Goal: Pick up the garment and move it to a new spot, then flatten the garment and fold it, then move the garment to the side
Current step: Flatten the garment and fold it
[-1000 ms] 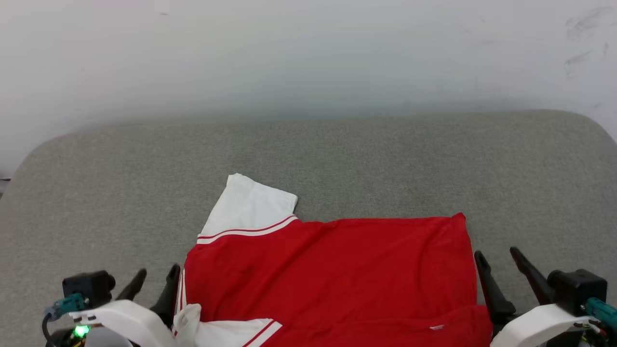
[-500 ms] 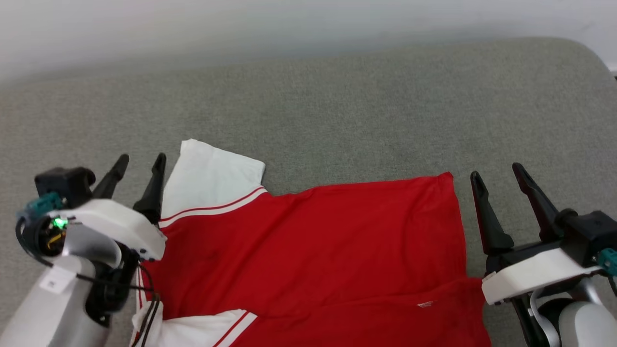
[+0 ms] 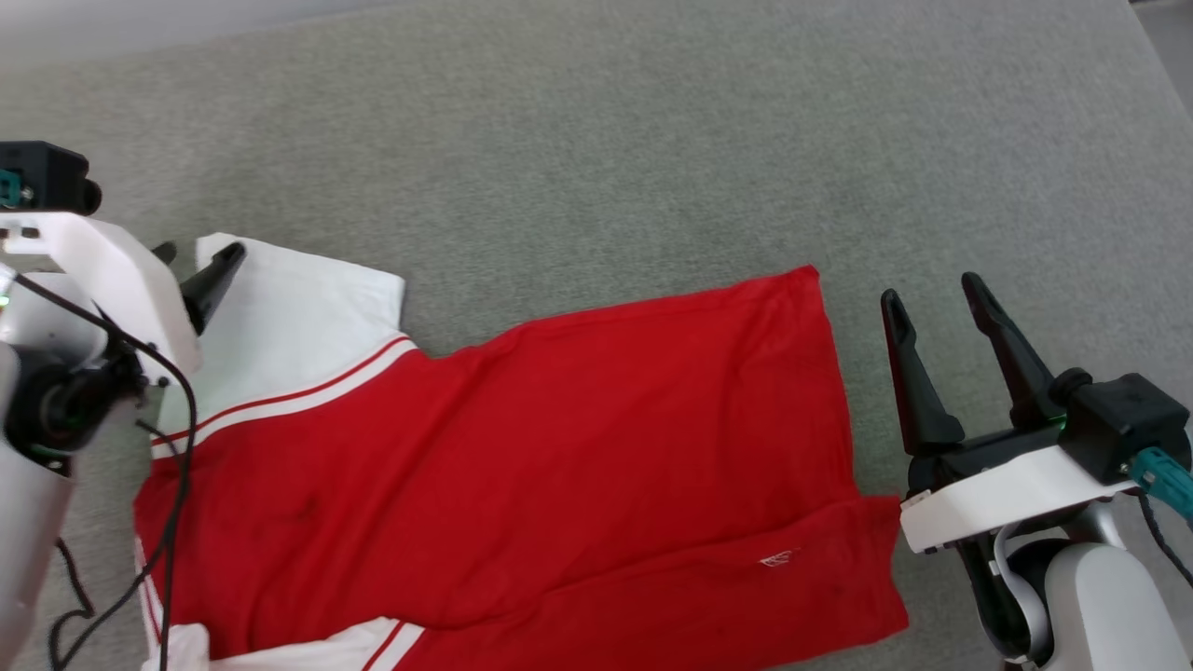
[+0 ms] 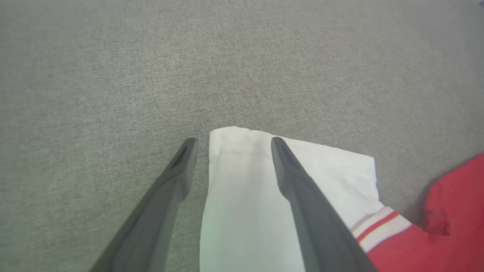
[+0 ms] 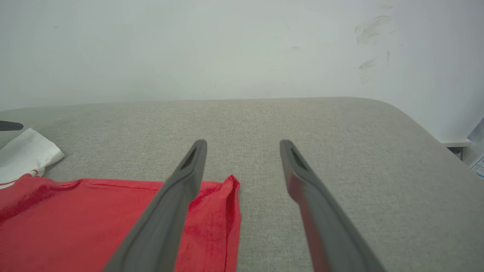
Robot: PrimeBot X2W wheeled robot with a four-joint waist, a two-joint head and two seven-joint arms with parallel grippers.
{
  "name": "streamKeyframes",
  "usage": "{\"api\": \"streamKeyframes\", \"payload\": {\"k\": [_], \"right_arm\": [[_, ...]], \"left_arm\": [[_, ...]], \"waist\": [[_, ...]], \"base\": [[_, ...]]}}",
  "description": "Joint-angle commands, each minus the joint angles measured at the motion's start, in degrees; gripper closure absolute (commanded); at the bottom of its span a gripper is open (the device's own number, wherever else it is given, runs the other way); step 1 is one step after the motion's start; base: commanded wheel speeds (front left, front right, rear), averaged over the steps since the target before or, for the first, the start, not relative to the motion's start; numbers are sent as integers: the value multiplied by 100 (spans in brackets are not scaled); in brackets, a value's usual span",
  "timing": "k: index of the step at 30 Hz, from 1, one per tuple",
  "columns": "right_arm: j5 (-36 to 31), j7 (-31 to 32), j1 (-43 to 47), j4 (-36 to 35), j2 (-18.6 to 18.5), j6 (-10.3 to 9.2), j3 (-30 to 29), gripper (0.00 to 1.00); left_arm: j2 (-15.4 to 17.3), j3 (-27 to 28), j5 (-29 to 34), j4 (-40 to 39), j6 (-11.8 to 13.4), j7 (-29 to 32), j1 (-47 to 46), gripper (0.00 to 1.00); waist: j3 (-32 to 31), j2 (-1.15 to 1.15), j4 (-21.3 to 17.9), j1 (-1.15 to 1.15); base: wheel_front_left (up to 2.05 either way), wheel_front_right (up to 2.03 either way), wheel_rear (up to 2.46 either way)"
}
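The red garment point(image 3: 522, 457) lies spread on the grey cushion point(image 3: 596, 149) with its plain red side up; a white sleeve point(image 3: 289, 317) with red stripes points to the far left. My left gripper point(image 4: 230, 140) is open and straddles the far corner of that sleeve point(image 4: 242, 189), its fingertips point(image 3: 224, 256) over the sleeve's edge. My right gripper point(image 3: 932, 294) is open just right of the garment's hem point(image 5: 230, 211), holding nothing. A second white sleeve point(image 3: 373, 643) peeks out at the bottom edge.
The grey cushion's surface point(image 5: 340, 151) stretches beyond and to the right of the garment. A pale wall point(image 5: 227, 49) rises behind its far edge. A small white tag point(image 3: 775, 558) shows on the garment's near fold.
The head camera has tilted down, so the whole scene shifted. My left gripper has come down and reached forward to the far white sleeve. The right gripper moved up beside the hem.
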Motion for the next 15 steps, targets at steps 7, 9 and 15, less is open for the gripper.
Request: {"api": "streamKeyframes", "payload": {"k": [7,9,15], "right_arm": [[207,-215,-149,339,59,-5,86,0],[274,-254,-165,423,61,-5,81,0],[588,-200,-288,607,63,-5,92,0]], "left_arm": [[344,-239,-470,485,30,1698,-128,0],[317,-363,-562,622,214,2184,17,2],[121,-576,-571,580,398,2495,157,100]], "waist": [[287,0,-334,-2],[310,0,-363,-2],[339,0,-409,-2]], "base": [[0,0,0],[0,0,0],[0,0,0]]}}
